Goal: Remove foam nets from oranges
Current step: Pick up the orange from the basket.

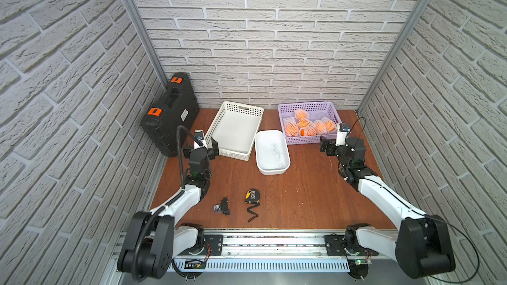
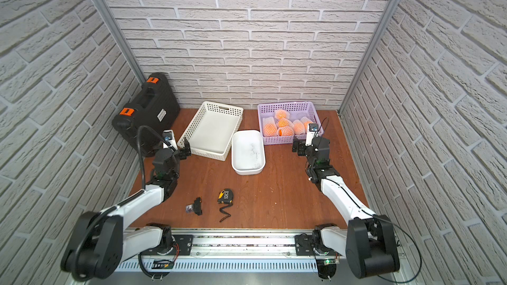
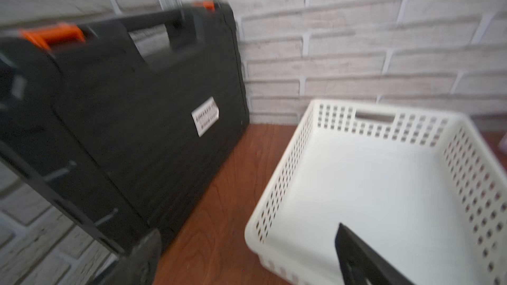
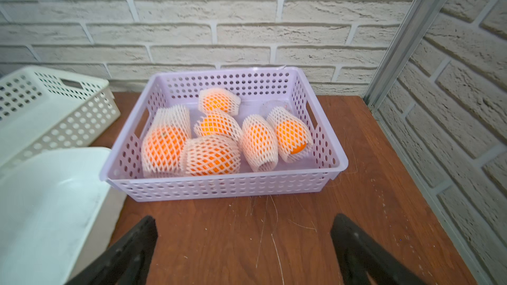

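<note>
Several oranges (image 4: 297, 148), each wrapped in a white foam net (image 4: 210, 157), lie together in a purple perforated basket (image 4: 227, 179) at the back right, seen in both top views (image 1: 307, 126) (image 2: 285, 126). My right gripper (image 4: 245, 224) is open and empty over bare wood just in front of that basket (image 1: 338, 143) (image 2: 310, 145). My left gripper (image 3: 247, 242) is open and empty too, at the near left corner of the white perforated basket (image 3: 277, 187), with one finger over the basket's inside (image 1: 200, 146) (image 2: 175, 148).
A black case (image 1: 170, 116) with orange latches leans on the left wall. The white perforated basket (image 1: 214, 130) has nothing in it, and neither does a white tub (image 1: 258, 154) beside it. A tape measure (image 1: 252, 196) and a small black part (image 1: 223, 206) lie near the front.
</note>
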Motion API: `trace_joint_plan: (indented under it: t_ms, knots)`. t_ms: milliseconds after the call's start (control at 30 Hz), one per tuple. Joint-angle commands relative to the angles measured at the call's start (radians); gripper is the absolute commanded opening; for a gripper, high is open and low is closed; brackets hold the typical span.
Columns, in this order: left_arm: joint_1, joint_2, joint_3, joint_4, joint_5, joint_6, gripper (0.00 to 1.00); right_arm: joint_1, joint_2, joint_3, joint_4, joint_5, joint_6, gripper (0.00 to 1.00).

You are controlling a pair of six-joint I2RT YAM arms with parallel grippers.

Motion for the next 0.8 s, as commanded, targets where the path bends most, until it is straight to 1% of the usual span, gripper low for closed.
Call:
trace_joint_plan:
  t_ms: [0,100,133,200,267,300,333,367,467,567,667,767]
  knots:
    - [-0.031,-0.101,0.107,-0.216,-0.031,-0.136,0.98,0.005,-0.059,0.094,-0.275,0.026,0.212,1.0]
    - [-0.048,-0.14,0.205,-0.386,-0.015,-0.216,0.98,0.0,-0.122,0.149,-0.41,0.12,0.325,1.0]
    - [-0.048,-0.151,0.223,-0.408,0.017,-0.231,0.98,-0.005,-0.148,0.144,-0.399,0.111,0.341,1.0]
    - [-0.04,-0.181,0.221,-0.383,0.11,-0.258,0.98,-0.015,-0.17,0.163,-0.38,0.018,0.315,1.0]
    - [-0.02,-0.205,0.227,-0.387,0.168,-0.353,0.98,-0.016,-0.141,0.215,-0.395,-0.076,0.298,0.99]
    - [-0.011,-0.206,0.249,-0.42,0.185,-0.402,0.98,-0.016,-0.104,0.256,-0.417,-0.128,0.302,0.96]
    - [-0.005,-0.198,0.279,-0.461,0.2,-0.439,0.98,-0.015,-0.058,0.309,-0.453,-0.192,0.286,0.94]
    - [-0.005,-0.187,0.304,-0.494,0.202,-0.469,0.98,-0.013,-0.015,0.365,-0.504,-0.236,0.268,0.89]
    - [-0.005,-0.158,0.34,-0.555,0.217,-0.561,0.98,0.008,0.146,0.526,-0.658,-0.299,0.257,0.8]
    - [-0.027,-0.118,0.367,-0.597,0.259,-0.607,0.98,0.065,0.279,0.65,-0.752,-0.249,0.217,0.79]
    - [-0.035,-0.053,0.444,-0.698,0.332,-0.647,0.98,0.12,0.402,0.748,-0.803,-0.203,0.183,0.79]
    - [-0.076,-0.01,0.488,-0.782,0.313,-0.647,0.98,0.167,0.535,0.856,-0.848,-0.162,0.156,0.8]
